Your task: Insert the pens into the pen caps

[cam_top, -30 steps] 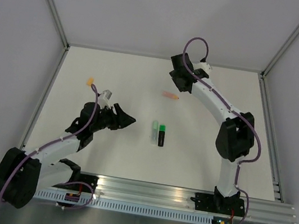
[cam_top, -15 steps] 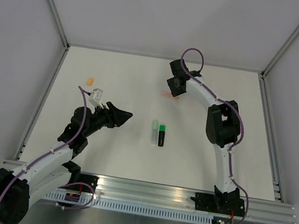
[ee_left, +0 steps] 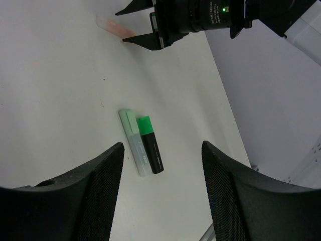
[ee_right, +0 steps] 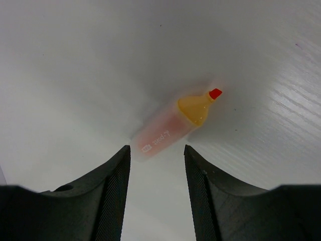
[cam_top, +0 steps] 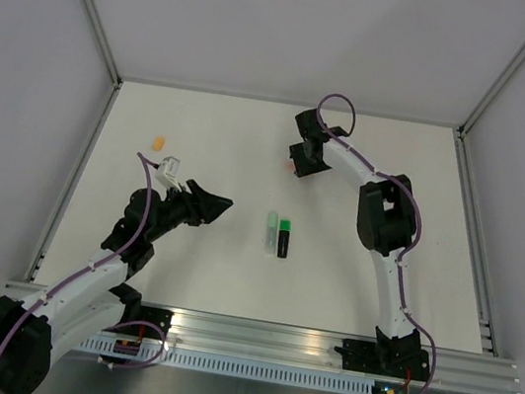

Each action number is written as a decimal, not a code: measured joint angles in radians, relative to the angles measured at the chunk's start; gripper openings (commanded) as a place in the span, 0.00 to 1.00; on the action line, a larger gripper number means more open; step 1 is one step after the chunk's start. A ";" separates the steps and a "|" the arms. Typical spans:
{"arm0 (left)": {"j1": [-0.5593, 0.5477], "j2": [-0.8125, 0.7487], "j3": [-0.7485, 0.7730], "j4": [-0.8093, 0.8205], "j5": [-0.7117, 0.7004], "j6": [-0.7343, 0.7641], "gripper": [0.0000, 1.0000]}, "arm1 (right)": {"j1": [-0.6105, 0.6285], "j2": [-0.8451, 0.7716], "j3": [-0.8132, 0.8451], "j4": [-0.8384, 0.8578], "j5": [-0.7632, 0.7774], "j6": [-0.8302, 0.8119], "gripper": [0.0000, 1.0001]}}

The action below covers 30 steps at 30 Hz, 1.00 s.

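The salmon orange pen (ee_right: 168,130) lies uncapped on the white table, its yellow-orange tip and red nib pointing away. My right gripper (ee_right: 156,149) is open just over the pen's rear end, one finger on each side, not touching it. From above, the right gripper (cam_top: 298,161) hides most of that pen (cam_top: 287,165). The mint green pen (ee_left: 134,143) and the black pen with a bright green end (ee_left: 150,145) lie side by side mid-table. My left gripper (ee_left: 161,146) hovers open and empty, to their left in the top view. An orange pen cap (cam_top: 158,142) lies far left.
White walls with metal frame posts (cam_top: 91,20) close in the table on three sides. An aluminium rail (cam_top: 319,344) with both arm bases runs along the near edge. The right gripper (ee_left: 143,22) also shows at the top of the left wrist view.
My right gripper has swung left and down from behind the salmon pen until it straddles it, its jaws narrowing slightly. The left arm drew back a little, then held still.
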 measured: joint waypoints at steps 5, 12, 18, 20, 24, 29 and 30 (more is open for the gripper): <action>0.000 -0.014 0.000 -0.002 0.000 -0.002 0.69 | 0.000 0.001 0.014 -0.036 0.003 0.065 0.57; 0.000 -0.032 0.000 -0.002 0.000 -0.004 0.69 | -0.003 0.032 0.091 -0.090 0.005 0.140 0.57; 0.000 -0.037 0.000 -0.003 0.001 -0.008 0.69 | -0.024 0.080 0.134 -0.130 -0.005 0.182 0.56; 0.000 -0.043 0.000 -0.003 0.002 -0.008 0.69 | -0.034 0.085 0.136 -0.143 -0.014 0.194 0.56; 0.000 -0.051 0.000 -0.003 0.002 -0.009 0.69 | -0.049 0.085 0.138 -0.160 -0.024 0.205 0.54; 0.000 -0.060 0.000 -0.003 0.002 -0.010 0.69 | -0.061 0.103 0.172 -0.196 -0.046 0.202 0.47; 0.000 -0.062 0.000 -0.004 0.002 -0.011 0.69 | -0.063 0.103 0.173 -0.202 -0.045 0.196 0.46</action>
